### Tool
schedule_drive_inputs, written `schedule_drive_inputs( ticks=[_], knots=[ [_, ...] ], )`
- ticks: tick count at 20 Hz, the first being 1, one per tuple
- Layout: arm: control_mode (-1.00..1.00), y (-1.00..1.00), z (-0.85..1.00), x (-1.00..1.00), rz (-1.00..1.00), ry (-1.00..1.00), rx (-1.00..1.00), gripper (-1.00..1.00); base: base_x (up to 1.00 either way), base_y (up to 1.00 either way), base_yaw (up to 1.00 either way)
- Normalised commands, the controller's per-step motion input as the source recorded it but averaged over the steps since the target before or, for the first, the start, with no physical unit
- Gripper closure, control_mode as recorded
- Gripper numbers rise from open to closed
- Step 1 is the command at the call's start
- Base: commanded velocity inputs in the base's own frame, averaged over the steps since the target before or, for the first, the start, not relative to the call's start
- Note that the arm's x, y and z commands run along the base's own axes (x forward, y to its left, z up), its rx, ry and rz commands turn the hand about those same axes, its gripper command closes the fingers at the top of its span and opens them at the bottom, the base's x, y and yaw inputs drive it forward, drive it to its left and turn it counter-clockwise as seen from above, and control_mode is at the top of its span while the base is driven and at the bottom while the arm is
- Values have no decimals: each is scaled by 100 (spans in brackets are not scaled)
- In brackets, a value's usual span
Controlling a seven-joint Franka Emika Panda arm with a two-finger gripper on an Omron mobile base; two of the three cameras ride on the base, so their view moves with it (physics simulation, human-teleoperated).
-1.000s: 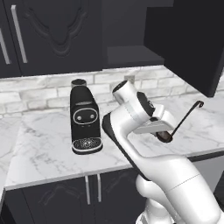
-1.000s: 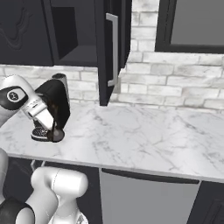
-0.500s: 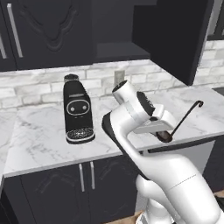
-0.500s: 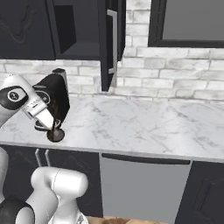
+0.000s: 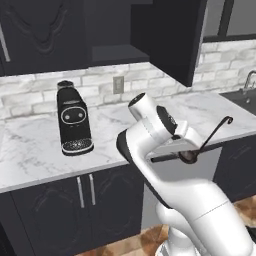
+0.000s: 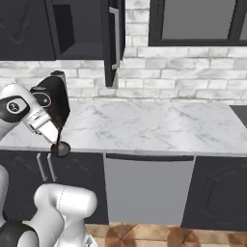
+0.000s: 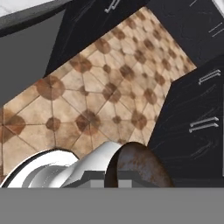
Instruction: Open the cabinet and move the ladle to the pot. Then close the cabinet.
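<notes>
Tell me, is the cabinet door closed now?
No, the cabinet door stands swung open, showing a dark shelf inside.

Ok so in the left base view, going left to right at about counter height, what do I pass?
Coffee machine → wall outlet → robot arm → ladle, its bowl at the gripper and its hooked handle end reaching right → sink faucet at the right edge.

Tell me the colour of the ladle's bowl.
The ladle's bowl is dark rusty brown with speckles, clearest in the hand view.
</notes>
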Motion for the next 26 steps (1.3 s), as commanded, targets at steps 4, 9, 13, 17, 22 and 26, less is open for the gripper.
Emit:
schedule_drive_inputs(
  ticks=[4,9,13,17,22,26],
  knots=[
    [100,0,0,0,0,0,0,100,-14,-34,-37],
    [100,0,0,0,0,0,0,100,-14,-35,-39],
    [100,0,0,0,0,0,0,100,-27,-39,-36],
    [100,0,0,0,0,0,0,100,-26,-49,-29],
    [100,0,0,0,0,0,0,100,-7,-52,-22],
    [100,0,0,0,0,0,0,100,0,-59,-19]
  ],
)
